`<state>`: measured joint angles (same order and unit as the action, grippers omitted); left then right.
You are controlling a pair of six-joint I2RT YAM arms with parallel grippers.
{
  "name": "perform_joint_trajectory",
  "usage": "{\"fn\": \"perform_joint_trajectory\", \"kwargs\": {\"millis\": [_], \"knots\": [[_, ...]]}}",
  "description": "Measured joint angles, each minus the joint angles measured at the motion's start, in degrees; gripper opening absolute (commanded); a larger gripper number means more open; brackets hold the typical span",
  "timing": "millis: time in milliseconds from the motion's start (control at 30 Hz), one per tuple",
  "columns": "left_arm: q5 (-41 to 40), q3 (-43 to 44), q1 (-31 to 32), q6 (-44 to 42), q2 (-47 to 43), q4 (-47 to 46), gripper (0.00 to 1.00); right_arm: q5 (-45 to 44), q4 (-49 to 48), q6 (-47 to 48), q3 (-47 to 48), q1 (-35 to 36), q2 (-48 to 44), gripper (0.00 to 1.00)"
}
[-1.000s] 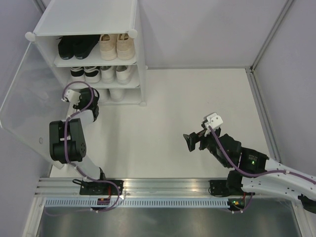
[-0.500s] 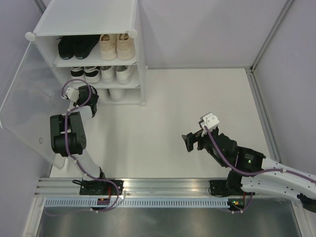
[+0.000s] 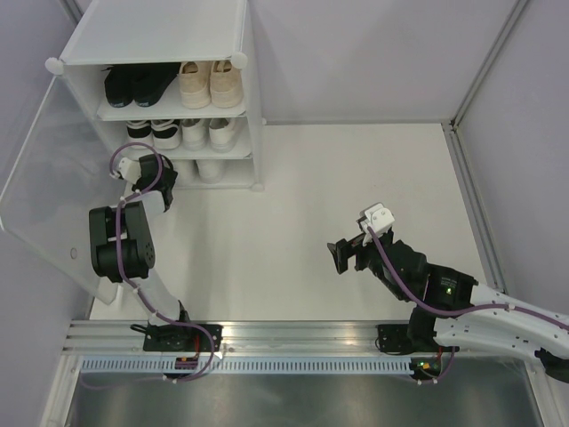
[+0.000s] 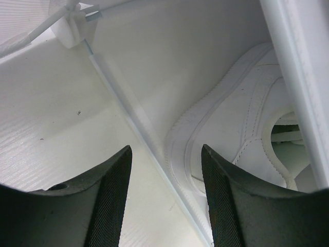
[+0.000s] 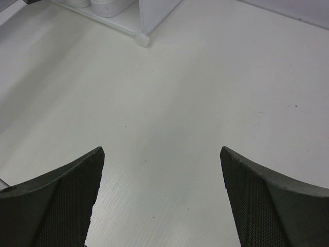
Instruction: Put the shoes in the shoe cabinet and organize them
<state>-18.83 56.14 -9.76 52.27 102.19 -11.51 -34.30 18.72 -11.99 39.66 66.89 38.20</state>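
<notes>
L claw [image 4: 165, 149] was down at the btm tier of the shoe cabinet [image 3: 160, 31], jaws partly apart w/ nothing clamped between them. The white sneaker [image 4: 241, 118] sat just beyond its tips, already inside on the btm shelf and just under the front edge of the shelf above. A thin frame rod [image 4: 128, 113] ran diagonally across, right under the tips.

Main risk, as I read it, was that rod. Any push fwd or drop from there could've snagged a fingertip on it and shoved the light plastic cabinet, maybe shaking the rows above. Up there the black pair [image 3: 138, 84] and beige pair [image 3: 212, 83] sat on top. The black-and-white pair [image 3: 153, 132] and a white pair [image 3: 209, 132] were in the middle.

Second risk was a nudge on the sneaker w/ open jaws. That could've twisted it crooked or jammed it against the cabinet's side, undoing the neat line.

Third was the open door panel [image 3: 36, 169], which hung just beside the L arm. A wide swing out on retreat could've clipped it.

R claw [image 5: 162, 150] was wide apart and empty, over bare worktop [image 3: 356, 178], well away from the cabinet. No shoe visible near it, so little trouble on that side.
</notes>
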Motion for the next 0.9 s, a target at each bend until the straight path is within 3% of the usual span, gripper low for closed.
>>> {"fn": "perform_joint_trajectory", "kwargs": {"millis": [367,600,900], "knots": [[2.5,0.2,-0.2,-0.3,0.0,0.7,0.68,0.0,-0.3,0.0,0.0,0.0,0.2,0.97],[2.0,0.2,-0.2,-1.1,-0.3,2.7,0.87,0.0,-0.3,0.0,0.0,0.0,0.2,0.97],[1.2,1.1,0.3,-2.9,-3.2,9.2,0.94,0.3,-0.3,0.0,0.0,0.0,0.0,0.96]]}}
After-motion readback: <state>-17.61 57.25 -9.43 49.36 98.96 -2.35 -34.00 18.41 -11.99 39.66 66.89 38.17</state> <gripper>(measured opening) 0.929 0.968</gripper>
